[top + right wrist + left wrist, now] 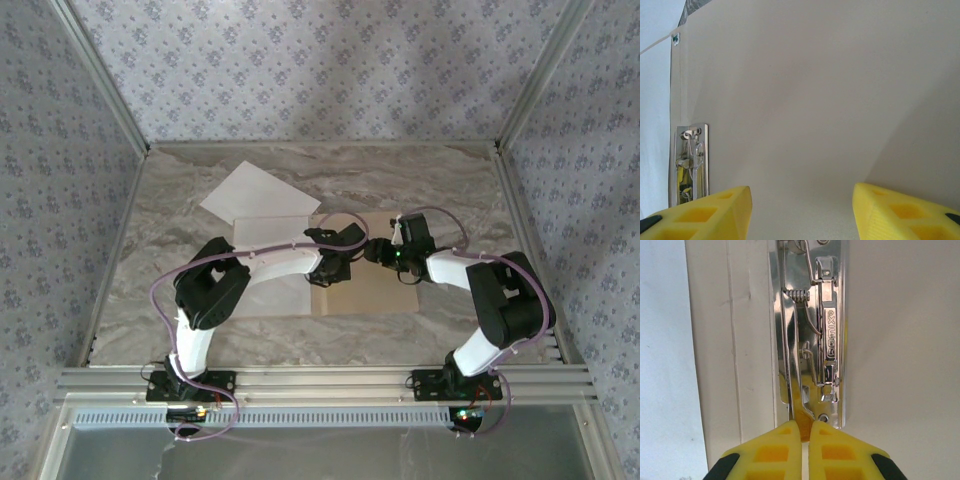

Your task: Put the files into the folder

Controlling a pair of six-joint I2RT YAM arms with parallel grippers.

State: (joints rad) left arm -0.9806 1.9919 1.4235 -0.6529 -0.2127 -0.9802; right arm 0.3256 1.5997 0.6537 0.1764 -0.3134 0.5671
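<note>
The tan folder (385,292) lies open at mid-table. One white file (268,250) lies on its left half. The second file (258,190) lies tilted behind it, partly on the table. My left gripper (338,268) sits over the spine. In the left wrist view the left gripper (806,426) is shut, its yellow fingertips pinching the lower end of the shiny metal clip (826,340). My right gripper (372,250) hovers just right of the clip. In the right wrist view the right gripper (802,200) stands open over the bare right half of the folder (830,100), with the clip (690,165) at its left.
The marble tabletop (180,220) is walled by patterned panels on three sides. An aluminium rail (320,380) carrying both arm bases runs along the near edge. The two wrists are close together above the folder's middle.
</note>
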